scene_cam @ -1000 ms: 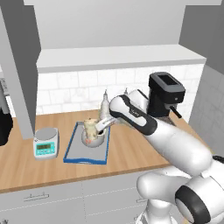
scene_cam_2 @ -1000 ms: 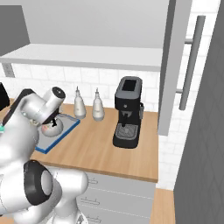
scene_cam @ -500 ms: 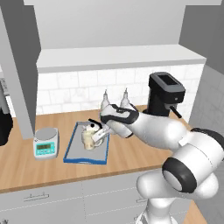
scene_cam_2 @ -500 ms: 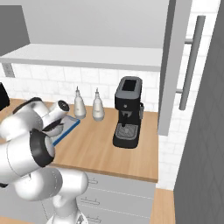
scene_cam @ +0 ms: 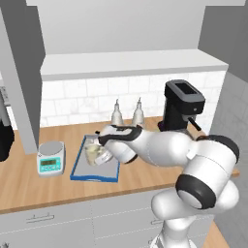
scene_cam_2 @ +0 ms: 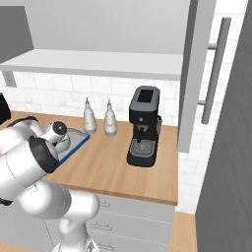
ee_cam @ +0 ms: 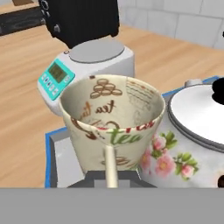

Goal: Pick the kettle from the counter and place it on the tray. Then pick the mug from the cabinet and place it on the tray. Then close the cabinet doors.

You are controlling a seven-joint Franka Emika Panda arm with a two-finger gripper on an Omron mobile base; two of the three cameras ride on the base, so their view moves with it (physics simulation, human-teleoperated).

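Observation:
In the hand view the beige mug (ee_cam: pixel 113 117) with its tea print fills the middle, its handle running down into my gripper (ee_cam: pixel 109 177). The gripper is shut on the mug. Touching close on the mug's right stands the white floral kettle (ee_cam: pixel 192 131) with its flat lid. Both are over the blue-rimmed tray (ee_cam: pixel 49 146). From the left base view the mug (scene_cam: pixel 96 154) sits low over the tray (scene_cam: pixel 80 172), with the gripper (scene_cam: pixel 103 150) at its right side and my arm hiding the kettle. The tray's rim (scene_cam_2: pixel 76 146) peeks past my arm.
A teal-faced scale (scene_cam: pixel 51 157) stands just left of the tray, a black appliance (scene_cam: pixel 4 140) further left. Two white bottles (scene_cam: pixel 116 114) and a coffee machine (scene_cam: pixel 181 104) stand behind and right. The cabinet doors (scene_cam: pixel 22 72) (scene_cam_2: pixel 197 74) hang open above the counter (scene_cam: pixel 29 186).
My hand has swung a little left and lower with the mug, bringing it down over the tray beside the kettle. The arm has folded in closer.

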